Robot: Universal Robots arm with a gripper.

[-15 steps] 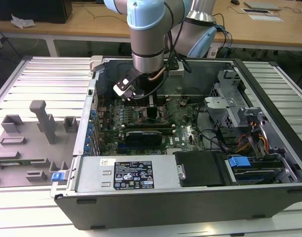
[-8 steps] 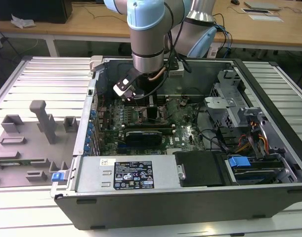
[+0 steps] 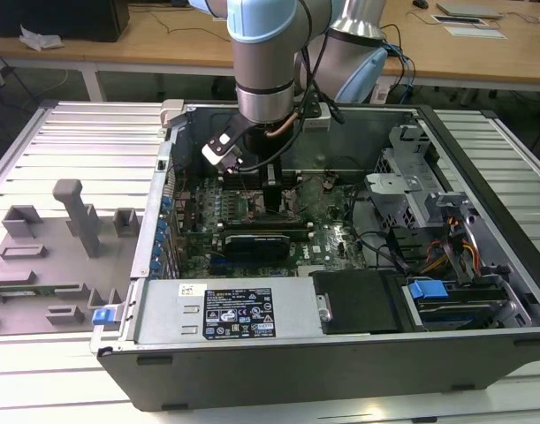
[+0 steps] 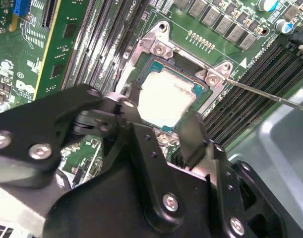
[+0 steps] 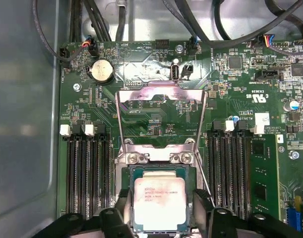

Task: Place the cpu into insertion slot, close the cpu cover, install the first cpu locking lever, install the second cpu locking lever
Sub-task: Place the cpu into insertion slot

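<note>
My gripper (image 5: 161,207) is open around the chip (image 5: 160,198), which lies right at the socket (image 5: 161,169), whether seated I cannot tell, with the cover (image 5: 161,94) swung open beyond.

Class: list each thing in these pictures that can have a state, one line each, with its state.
cpu: in the insertion slot, metal top up.
cpu cover: open, swung back off the slot.
locking lever: unlatched, standing free.
gripper: low over the cpu.
computer case: open, board exposed.
</note>
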